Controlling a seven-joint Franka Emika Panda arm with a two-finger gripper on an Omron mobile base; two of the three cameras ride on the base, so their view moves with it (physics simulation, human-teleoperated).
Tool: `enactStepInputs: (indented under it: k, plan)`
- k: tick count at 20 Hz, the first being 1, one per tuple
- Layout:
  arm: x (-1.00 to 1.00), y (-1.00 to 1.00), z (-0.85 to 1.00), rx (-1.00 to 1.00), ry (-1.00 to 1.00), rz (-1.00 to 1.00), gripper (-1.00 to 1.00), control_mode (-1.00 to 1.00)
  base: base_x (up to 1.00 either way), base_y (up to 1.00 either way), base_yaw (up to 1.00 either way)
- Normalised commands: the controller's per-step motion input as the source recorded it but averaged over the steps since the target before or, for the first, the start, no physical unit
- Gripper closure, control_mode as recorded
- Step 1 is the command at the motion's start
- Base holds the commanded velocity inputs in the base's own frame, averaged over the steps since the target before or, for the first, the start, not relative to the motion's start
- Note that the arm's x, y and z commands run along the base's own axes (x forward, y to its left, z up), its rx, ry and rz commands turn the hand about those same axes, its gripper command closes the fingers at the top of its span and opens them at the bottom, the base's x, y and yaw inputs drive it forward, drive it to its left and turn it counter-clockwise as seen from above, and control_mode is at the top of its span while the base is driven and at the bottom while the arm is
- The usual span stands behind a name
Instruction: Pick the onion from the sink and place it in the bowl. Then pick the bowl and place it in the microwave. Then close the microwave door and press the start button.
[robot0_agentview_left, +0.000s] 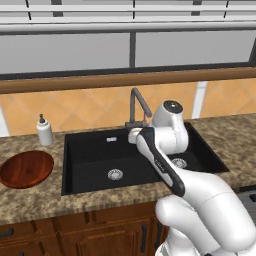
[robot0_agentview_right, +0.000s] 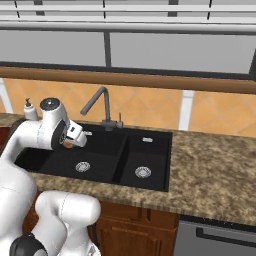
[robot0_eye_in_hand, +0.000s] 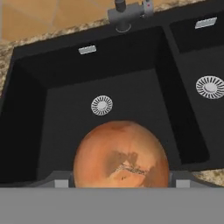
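Round, mottled orange-tan onion held above black sink.

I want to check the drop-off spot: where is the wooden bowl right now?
The bowl sits on the counter left of the sink in the left base view, just in front of the soap bottle.

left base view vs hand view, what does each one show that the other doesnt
Left base view alone: the bowl on the counter left of the sink, a white soap bottle behind it, and the robot arm over the basins.

Hand view alone: the onion up close between the jaws, above the large basin.

Both: the black sink, its round drains and the grey faucet.
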Motion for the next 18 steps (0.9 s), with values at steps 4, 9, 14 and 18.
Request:
enactStepInputs:
  k: [4, 9, 14, 18]
  plan:
    - [0.07, 1.0, 0.09, -0.05, 0.0, 0.21, 1.0, -1.0, 0.0, 0.0, 0.0]
    - [0.18, 1.0, 0.11, -0.07, 0.01, 0.16, 1.0, -1.0, 0.0, 0.0, 0.0]
    - [0.4, 1.0, 0.09, -0.01, 0.07, 0.05, 1.0, -1.0, 0.0, 0.0, 0.0]
    - [0.27, 1.0, 0.03, -0.1, 0.07, 0.0, 1.0, -1.0, 0.0, 0.0, 0.0]
